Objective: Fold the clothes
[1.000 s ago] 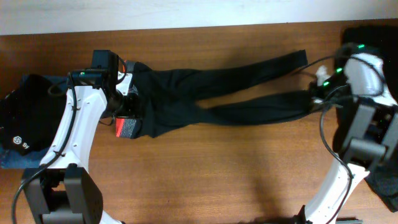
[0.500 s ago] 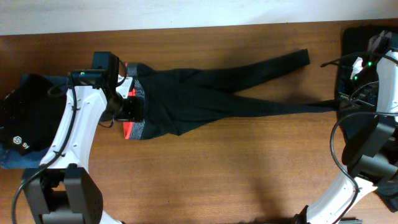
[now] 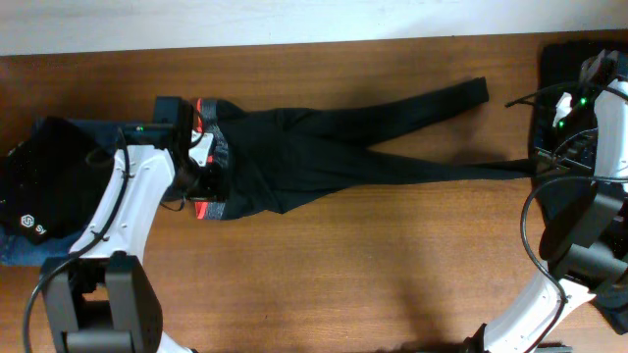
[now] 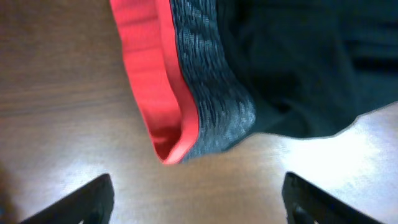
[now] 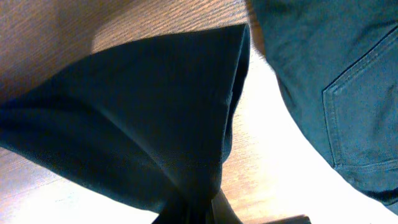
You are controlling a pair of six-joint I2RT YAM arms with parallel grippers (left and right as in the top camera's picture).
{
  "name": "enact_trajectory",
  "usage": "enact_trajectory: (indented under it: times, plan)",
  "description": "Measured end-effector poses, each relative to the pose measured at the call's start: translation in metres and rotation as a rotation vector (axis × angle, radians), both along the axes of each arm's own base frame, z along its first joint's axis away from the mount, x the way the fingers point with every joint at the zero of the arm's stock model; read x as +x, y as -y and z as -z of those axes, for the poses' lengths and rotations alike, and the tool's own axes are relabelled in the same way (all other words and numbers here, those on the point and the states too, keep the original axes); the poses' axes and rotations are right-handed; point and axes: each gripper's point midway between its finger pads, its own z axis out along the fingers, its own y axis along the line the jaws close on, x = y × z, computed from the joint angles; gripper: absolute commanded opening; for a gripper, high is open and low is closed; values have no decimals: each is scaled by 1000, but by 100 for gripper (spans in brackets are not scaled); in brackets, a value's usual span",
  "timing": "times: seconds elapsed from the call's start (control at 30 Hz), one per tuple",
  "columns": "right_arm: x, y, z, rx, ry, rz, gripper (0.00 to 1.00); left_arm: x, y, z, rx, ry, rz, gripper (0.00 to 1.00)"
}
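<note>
Overhead, the long black fabric trousers (image 3: 294, 157) lie across the brown wooden table (image 3: 343, 284), with the red-orange and grey elastic waistband (image 4: 180, 81) at left and the legs running right. The right gripper (image 3: 539, 163) is clenched on the near leg's end, likely to draw it straight. The left gripper (image 4: 199, 199) hangs released over the waistband, probably ready to pin it.

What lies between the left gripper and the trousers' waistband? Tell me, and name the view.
Only bare table: the left wrist view shows plain wood between the open left gripper and the waistband.
</note>
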Motion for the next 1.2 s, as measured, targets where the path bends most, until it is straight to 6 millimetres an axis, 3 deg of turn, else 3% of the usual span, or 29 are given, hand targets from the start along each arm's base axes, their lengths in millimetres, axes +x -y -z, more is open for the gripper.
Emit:
enact_trajectory:
  times: [0.1,0.2,0.33,0.37,0.4,0.6,0.77,0.93,1.2]
  plan:
    - [0,0,0,0,0,0,4,3,2,15,-10,21,-1,72]
    - [0,0,0,0,-1,1,4,8,11,27,-62,56,4,47]
    - [0,0,0,0,-2,1,4,8,23,37,-136,72,13,45]
    - [0,0,0,0,-2,0,4,5,24,39,-144,65,14,30]
    - [0,0,0,0,-2,0,4,2,26,42,-152,53,14,1]
    - [0,0,0,0,-2,1,4,-31,17,52,-116,-74,-22,0]
    - [0,0,0,0,-2,-1,4,-58,-43,53,71,-178,-248,0]
    - [-3,0,0,-2,-12,-2,4,-63,-92,40,147,-137,-443,0]
    - [-13,-4,-2,14,-57,-2,4,-67,-95,39,114,-146,-502,0]
